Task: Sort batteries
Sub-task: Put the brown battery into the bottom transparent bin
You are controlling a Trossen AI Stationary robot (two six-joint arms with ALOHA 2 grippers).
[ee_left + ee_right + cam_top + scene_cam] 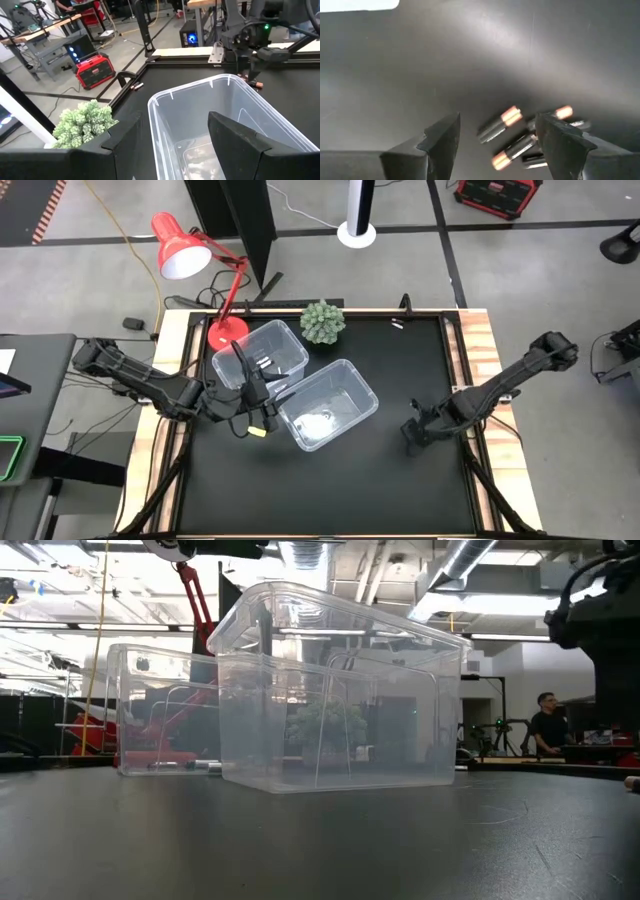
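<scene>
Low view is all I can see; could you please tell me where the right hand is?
Observer: The right hand is low over the right side of the mat.
Operator: Is it holding anything?
Observer: No; it is open, with dark copper-ended batteries lying between its fingers.
Operator: And the left hand?
Observer: The left hand is open beside the central bin, which is empty.
</scene>
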